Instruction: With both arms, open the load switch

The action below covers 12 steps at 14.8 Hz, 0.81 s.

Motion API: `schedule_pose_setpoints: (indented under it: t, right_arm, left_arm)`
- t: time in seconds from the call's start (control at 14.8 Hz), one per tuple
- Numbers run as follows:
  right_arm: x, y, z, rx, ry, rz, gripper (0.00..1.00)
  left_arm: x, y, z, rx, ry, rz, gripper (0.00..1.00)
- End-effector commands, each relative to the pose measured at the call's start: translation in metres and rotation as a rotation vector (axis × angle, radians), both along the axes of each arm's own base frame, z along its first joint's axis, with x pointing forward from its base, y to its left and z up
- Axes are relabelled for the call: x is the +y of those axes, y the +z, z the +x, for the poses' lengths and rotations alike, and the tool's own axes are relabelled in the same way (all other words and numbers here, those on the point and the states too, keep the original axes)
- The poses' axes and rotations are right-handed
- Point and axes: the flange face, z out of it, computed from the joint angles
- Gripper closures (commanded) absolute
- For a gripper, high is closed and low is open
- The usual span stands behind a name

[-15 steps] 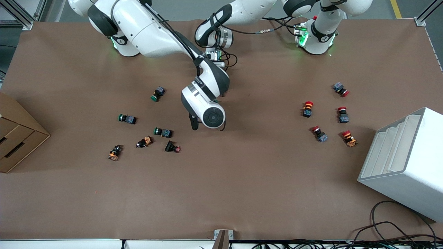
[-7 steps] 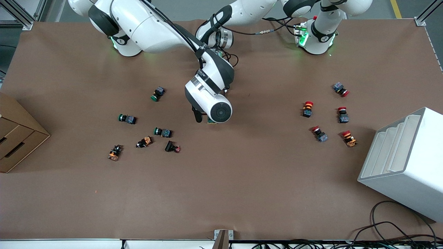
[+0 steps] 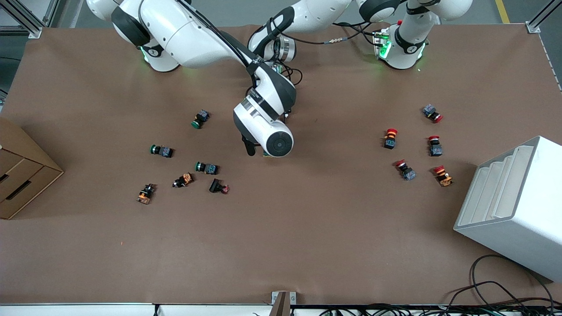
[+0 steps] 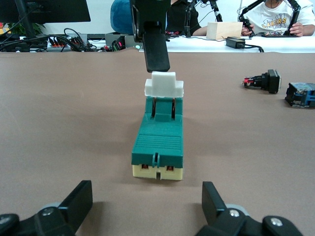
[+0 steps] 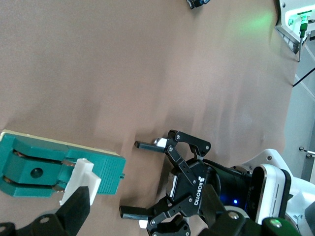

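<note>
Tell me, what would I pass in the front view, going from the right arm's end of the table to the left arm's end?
Cardboard box → green-capped push buttons → load switch, under the right gripper, with the open left gripper facing it → red-capped push buttons → white rack.

Both arms reach to mid-worktop (image 3: pixel 307 228): the right end effector (image 4: pixel 156 49) points down, the left end effector (image 5: pixel 142 179) lies low facing it, fingers (image 5: pixel 147 145) spread wide.
</note>
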Motion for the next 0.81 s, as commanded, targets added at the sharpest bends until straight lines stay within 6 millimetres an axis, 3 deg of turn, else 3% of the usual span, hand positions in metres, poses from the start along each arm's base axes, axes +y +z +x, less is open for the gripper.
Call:
schedule_pose_setpoints:
  t: [0.0,0.41,0.74]
  right_arm:
    - [-0.005,-0.007,-0.003,0.01,0.026,-0.011,0.0]
    - [-0.005,-0.022,-0.009,-0.013,0.05,-0.028,0.0]
    - [0.001,-0.023,-0.015,-0.018,0.056,-0.026,0.0]
  left_arm:
    - [-0.001,-0.005,0.001,-0.018,0.005,-0.007,0.01]
    - [-0.002,-0.004,0.001,-0.019,0.002,-0.004,0.01]
    - [-0.003,-0.003,0.003,-0.02,0.002,-0.006,0.01]
